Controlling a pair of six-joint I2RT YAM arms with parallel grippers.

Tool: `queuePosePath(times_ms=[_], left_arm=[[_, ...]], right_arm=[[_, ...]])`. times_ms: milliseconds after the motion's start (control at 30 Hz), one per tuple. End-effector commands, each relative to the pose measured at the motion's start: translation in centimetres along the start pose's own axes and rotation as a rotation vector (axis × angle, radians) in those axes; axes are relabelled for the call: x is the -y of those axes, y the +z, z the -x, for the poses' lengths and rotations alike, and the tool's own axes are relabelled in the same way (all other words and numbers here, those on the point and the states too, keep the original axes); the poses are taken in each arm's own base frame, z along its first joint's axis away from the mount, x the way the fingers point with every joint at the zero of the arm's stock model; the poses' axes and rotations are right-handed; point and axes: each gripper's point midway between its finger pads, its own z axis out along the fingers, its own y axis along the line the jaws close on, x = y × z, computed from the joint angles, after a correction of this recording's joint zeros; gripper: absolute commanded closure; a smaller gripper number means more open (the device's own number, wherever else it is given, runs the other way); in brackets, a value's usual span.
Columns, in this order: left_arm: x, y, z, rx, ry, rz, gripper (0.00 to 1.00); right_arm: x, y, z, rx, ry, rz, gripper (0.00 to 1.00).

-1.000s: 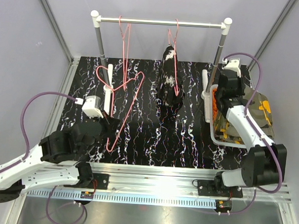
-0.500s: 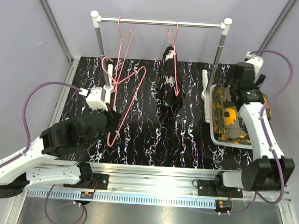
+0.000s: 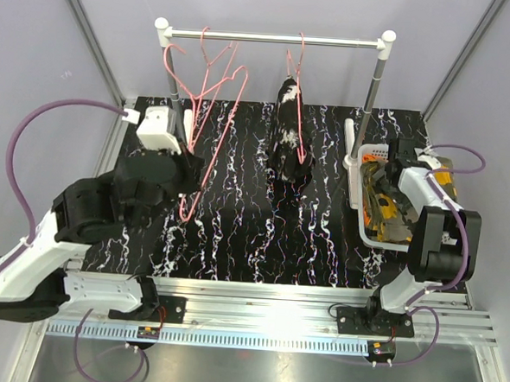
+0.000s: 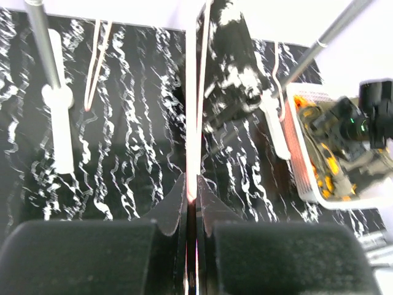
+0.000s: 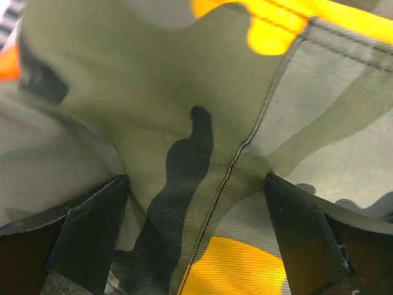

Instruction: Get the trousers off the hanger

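**Left pincer** (image 4: pixel 191 186): jaws closed tight on the wire of a bare pink hanger (image 4: pixel 191 123), which it holds upright.

**Black-and-white trousers** (image 3: pixel 289 128): ahead and to the right of that pincer, draped over a second pink hanger (image 3: pixel 301 116). This hanger hooks on the rail (image 3: pixel 273 38) standing on the desk (image 3: pixel 321 238).

**Right pincer** (image 5: pixel 196 184): fingers spread wide with nothing gripped, down in the white basket (image 3: pixel 363 225).

**Camouflage trousers** (image 5: pixel 184 123): in the basket, directly under and between the spread fingers. Whether they touch cannot be told.
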Motion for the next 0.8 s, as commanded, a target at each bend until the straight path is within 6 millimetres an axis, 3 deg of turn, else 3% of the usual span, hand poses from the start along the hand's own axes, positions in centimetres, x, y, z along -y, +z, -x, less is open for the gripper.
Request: queuePosePath(times_ms=[0, 167, 233, 333, 367, 433, 467, 533, 633, 733, 767], left_arm=[[-0.8, 0.3, 2.0, 0.053, 0.070, 0.091, 1.00], [-0.2, 1.8, 1.6, 0.045, 0.126, 0.138, 1.00], [-0.1, 2.2, 1.3, 0.051, 0.154, 0.137, 1.00], [0.6, 2.9, 1.1, 0.070, 0.165, 0.116, 1.00], [0.8, 3.2, 1.2, 0.076, 0.164, 0.123, 1.00], [0.7, 3.5, 1.8, 0.087, 0.170, 0.137, 1.00], [0.9, 3.9, 1.9, 0.088, 0.173, 0.140, 1.00], [1.1, 4.6, 2.2, 0.086, 0.188, 0.159, 1.00], [1.6, 5.9, 2.7, 0.083, 0.222, 0.166, 1.00], [1.4, 8.1, 2.9, 0.056, 0.254, 0.194, 1.00], [1.5, 8.5, 3.3, 0.054, 0.255, 0.197, 1.00]], right_arm=[[2.4, 1.3, -6.1, -0.175, 0.128, -0.116, 0.01], [2.7, 2.3, -7.1, -0.175, 0.232, -0.150, 0.01], [2.1, 1.8, -6.1, -0.151, 0.257, -0.122, 0.00], [0.9, -0.9, -2.4, -0.088, 0.237, -0.052, 0.01], [0.3, -2.9, 0.6, -0.018, 0.231, -0.010, 0.01], [1.2, -5.3, 2.8, 0.034, 0.202, -0.023, 0.01], [1.6, -7.8, 5.5, 0.115, 0.207, -0.004, 0.01], [2.0, -10.2, 7.2, 0.167, 0.169, 0.038, 0.01], [0.0, -16.6, 9.2, 0.224, 0.005, 0.322, 0.01], [0.4, -20.2, 9.0, 0.240, -0.067, 0.437, 0.00], [0.5, -22.6, 8.7, 0.262, -0.103, 0.520, 0.01]])
